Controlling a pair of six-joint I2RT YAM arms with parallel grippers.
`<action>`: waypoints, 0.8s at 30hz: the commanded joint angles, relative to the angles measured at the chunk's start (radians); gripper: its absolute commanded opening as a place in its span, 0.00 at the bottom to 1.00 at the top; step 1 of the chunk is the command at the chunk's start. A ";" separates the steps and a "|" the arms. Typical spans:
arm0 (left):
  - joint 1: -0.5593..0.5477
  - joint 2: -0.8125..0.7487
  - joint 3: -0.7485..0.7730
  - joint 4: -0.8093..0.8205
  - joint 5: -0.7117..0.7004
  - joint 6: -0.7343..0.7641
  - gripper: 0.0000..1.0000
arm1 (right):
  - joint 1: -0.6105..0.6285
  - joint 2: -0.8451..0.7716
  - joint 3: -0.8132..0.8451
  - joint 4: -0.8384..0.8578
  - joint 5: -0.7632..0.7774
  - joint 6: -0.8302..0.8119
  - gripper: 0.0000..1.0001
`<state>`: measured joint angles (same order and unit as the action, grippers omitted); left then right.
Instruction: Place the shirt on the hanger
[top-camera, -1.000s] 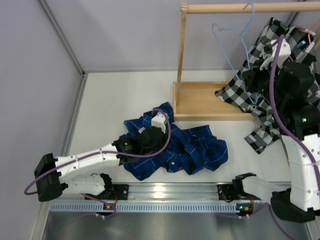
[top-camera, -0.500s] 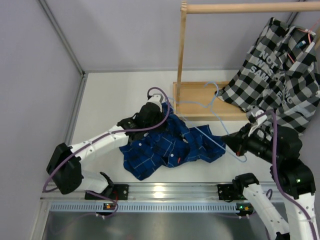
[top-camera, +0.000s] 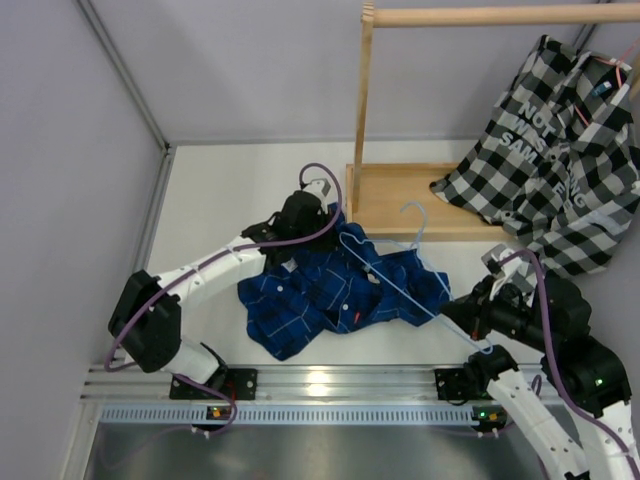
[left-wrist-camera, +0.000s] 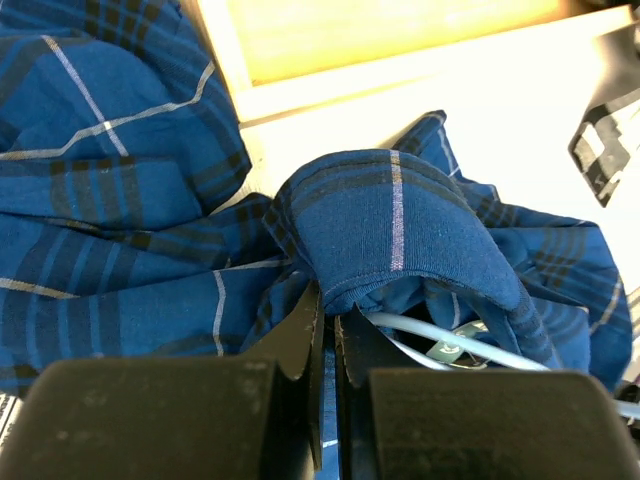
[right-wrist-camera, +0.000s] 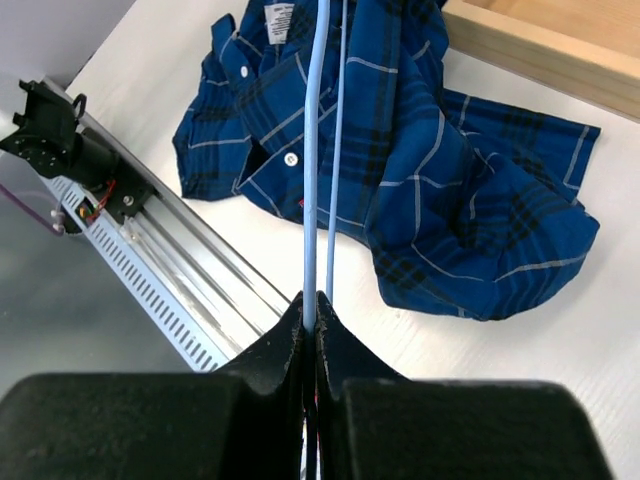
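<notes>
The dark blue shirt lies crumpled on the white table in front of the wooden base. My left gripper is shut on the shirt's collar edge at its far side. The pale-blue hanger lies slanted over the shirt, hook toward the base, one end reaching under the collar. My right gripper is shut on the hanger's near end; its two thin bars run away from the jaws over the shirt.
A wooden rack with a tray base, upright post and top rod stands at the back. A black-and-white checked shirt hangs at the right. A metal rail runs along the near edge.
My right arm came down from the rack with the hanger and laid it over the blue shirt. My left gripper moved to the shirt's far edge and lifted the collar.
</notes>
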<state>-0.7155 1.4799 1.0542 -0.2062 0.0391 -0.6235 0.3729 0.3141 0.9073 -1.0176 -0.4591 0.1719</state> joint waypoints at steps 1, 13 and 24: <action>0.013 -0.001 0.047 0.070 0.028 -0.030 0.00 | 0.015 -0.003 0.025 -0.041 0.054 0.017 0.00; 0.013 -0.082 0.072 0.047 0.093 -0.045 0.00 | 0.069 0.155 0.189 -0.130 0.244 -0.018 0.00; -0.150 -0.167 0.147 0.042 0.122 -0.058 0.00 | 0.069 0.310 0.326 -0.038 0.071 -0.025 0.00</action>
<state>-0.8154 1.3537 1.1378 -0.2081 0.1669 -0.6647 0.4305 0.5831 1.1767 -1.1210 -0.3073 0.1574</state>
